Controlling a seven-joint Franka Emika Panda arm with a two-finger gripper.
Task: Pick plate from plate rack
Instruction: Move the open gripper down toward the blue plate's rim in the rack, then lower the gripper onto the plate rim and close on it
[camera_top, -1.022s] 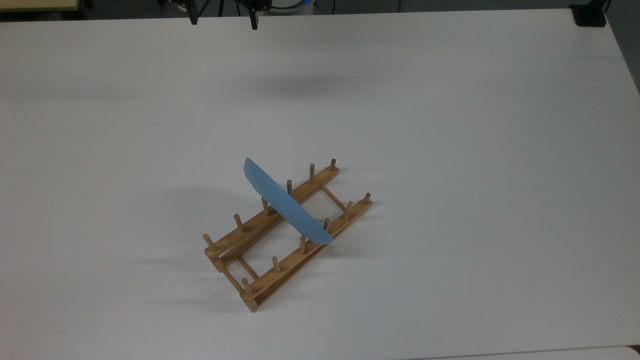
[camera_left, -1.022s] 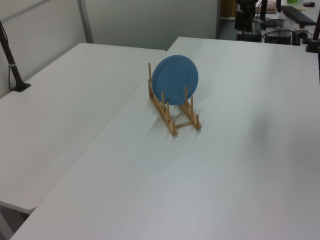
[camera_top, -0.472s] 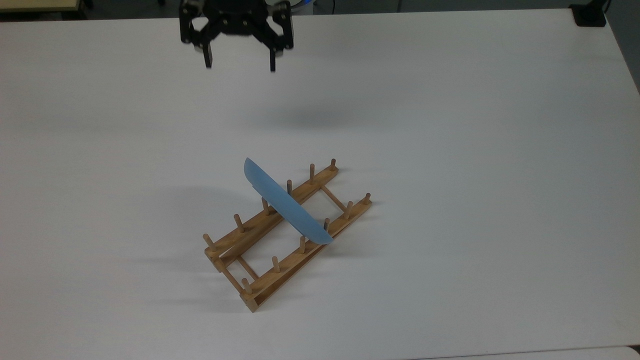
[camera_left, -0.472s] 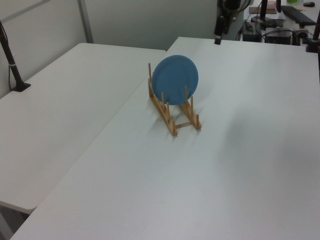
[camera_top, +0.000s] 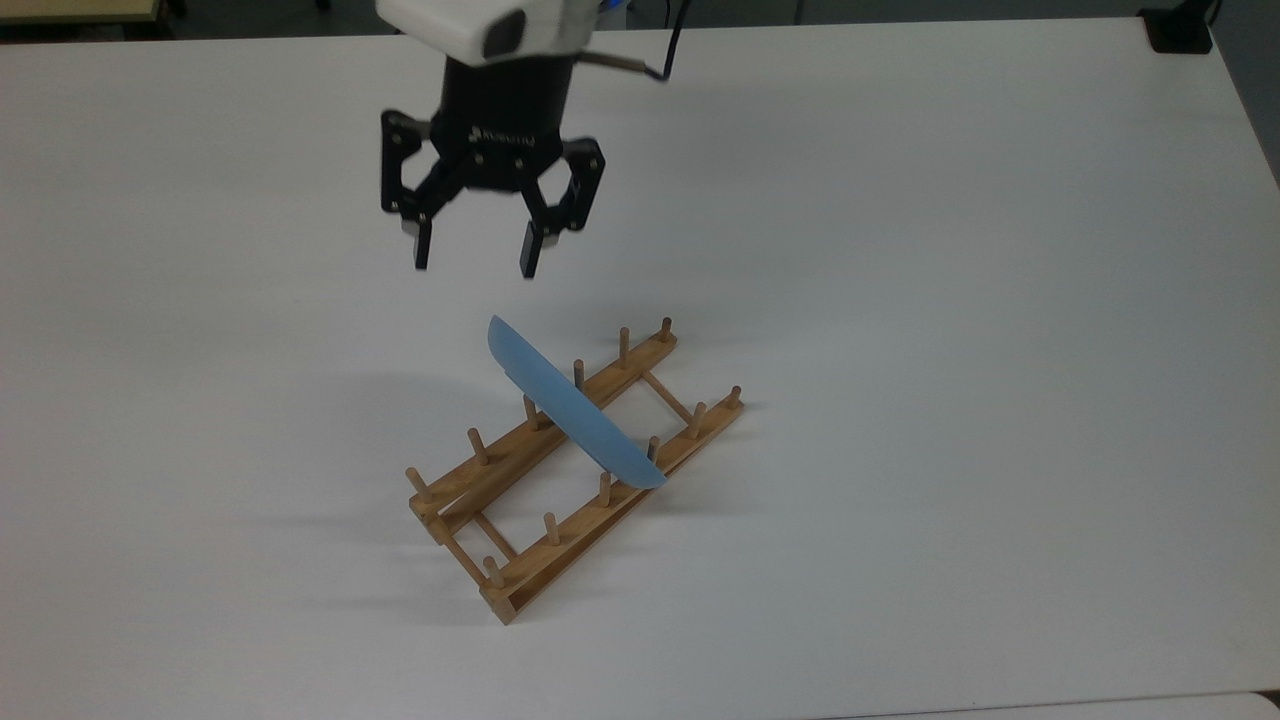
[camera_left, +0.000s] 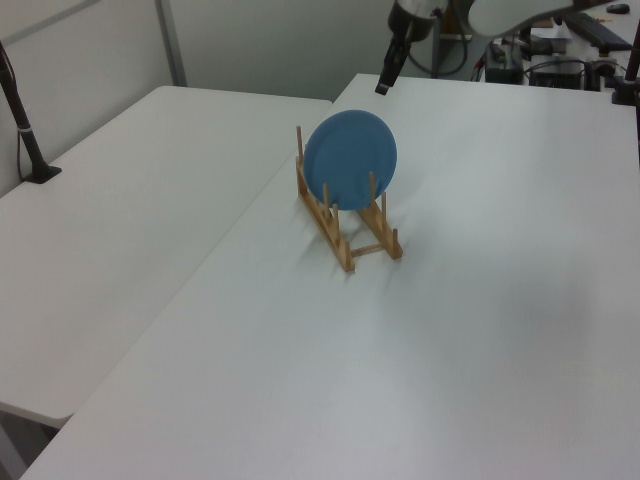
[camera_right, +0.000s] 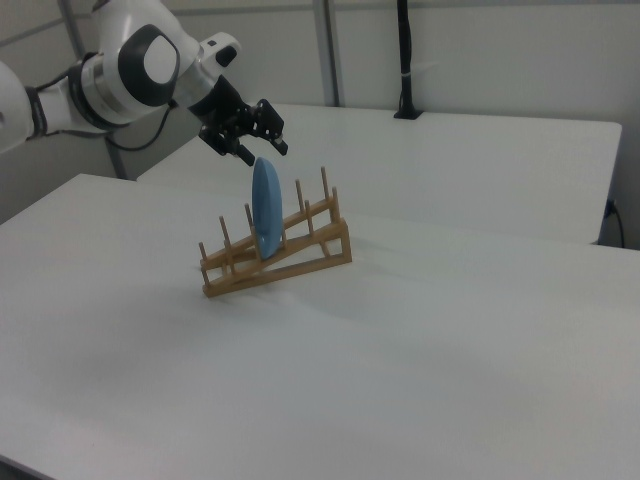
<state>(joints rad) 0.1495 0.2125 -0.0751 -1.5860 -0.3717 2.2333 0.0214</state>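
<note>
My jaws stand wide open, empty; my gripper (camera_top: 474, 258) has moved level toward the plate (camera_top: 572, 412), still racked (camera_top: 560, 545). Grasp pending.

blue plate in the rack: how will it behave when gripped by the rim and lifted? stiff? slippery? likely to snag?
The plate looks thin and matte, plastic-like: probably stiff, light, not very slippery. It stands on edge, slightly tilted, between pegs of the plate rack, so a skewed pull may snag and drag the small rack. The gripper is open above the rim.

light: bright, even, overhead | shadows: soft, faint beside plate rack (camera_top: 575, 470) | focus: sharp | glare: none
</note>
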